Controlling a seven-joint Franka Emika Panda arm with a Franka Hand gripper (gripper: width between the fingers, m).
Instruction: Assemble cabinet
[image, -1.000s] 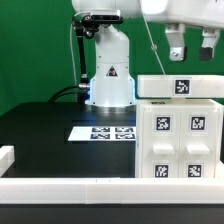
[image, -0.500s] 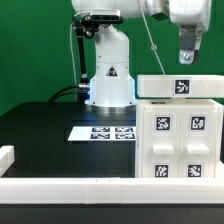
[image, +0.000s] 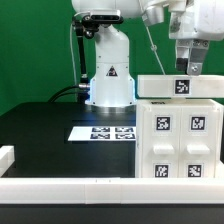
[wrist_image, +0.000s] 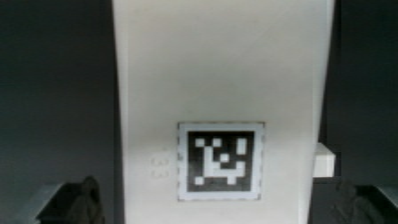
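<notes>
The cabinet (image: 180, 140) is a large white boxy body at the exterior view's right, with several square tags on its front. A flat white top piece (image: 180, 88) with one tag lies across it. My gripper (image: 189, 68) hangs just above this top piece, fingers pointing down and open. In the wrist view the long white piece (wrist_image: 222, 80) with its tag (wrist_image: 221, 160) fills the middle. My gripper (wrist_image: 224, 205) straddles it, with a dark fingertip (wrist_image: 75, 200) on either side and nothing gripped.
The marker board (image: 102, 131) lies flat on the black table in front of the arm's white base (image: 108, 75). A white rail (image: 60, 186) runs along the table's front edge, with a short white block (image: 6, 155) at the exterior view's left.
My gripper has moved lower toward the cabinet's top piece and turned about its axis. The cabinet and top piece have not moved.
</notes>
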